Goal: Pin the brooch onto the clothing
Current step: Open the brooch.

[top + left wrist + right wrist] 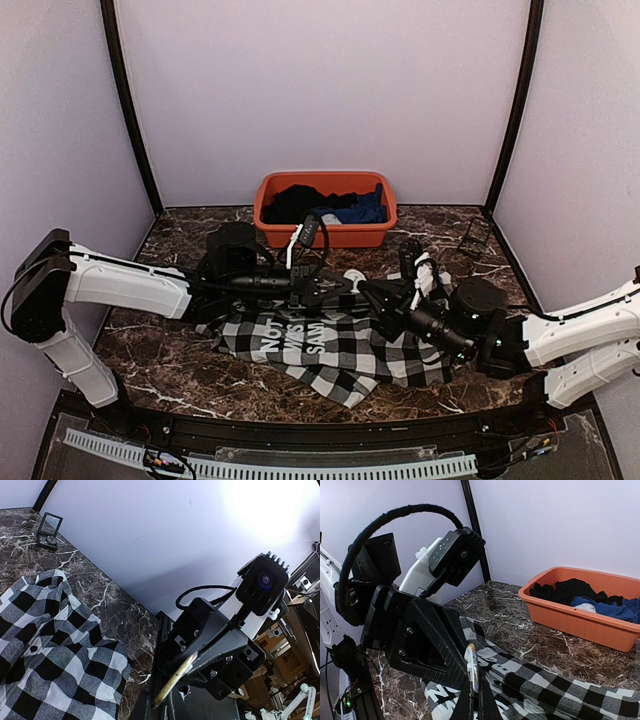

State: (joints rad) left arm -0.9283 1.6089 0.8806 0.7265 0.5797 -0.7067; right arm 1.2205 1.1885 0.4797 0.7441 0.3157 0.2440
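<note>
Marble table (160, 370) | checked shirt (340, 350) | left end effector (153, 706), right end effector (474, 694): seemingly clenching thin gilt brooch (471, 667)

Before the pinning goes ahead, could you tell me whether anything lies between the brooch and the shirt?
Nothing visible does: the brooch, where the left gripper and right gripper meet, hangs over bare check shirt.

Pale lilac walls (320, 90) are closing in the space on three sides, with black corner posts (128, 110) running up where the panels are meeting. A dark brown marble-patterned tabletop (165, 365), veined in white, is spreading between them, and a black rail (300, 428) is edging its near side. In the left wrist view a strong glare (270, 505) is washing out the upper wall, and what look like brown boxes (287, 657) are showing beyond the table.
</note>
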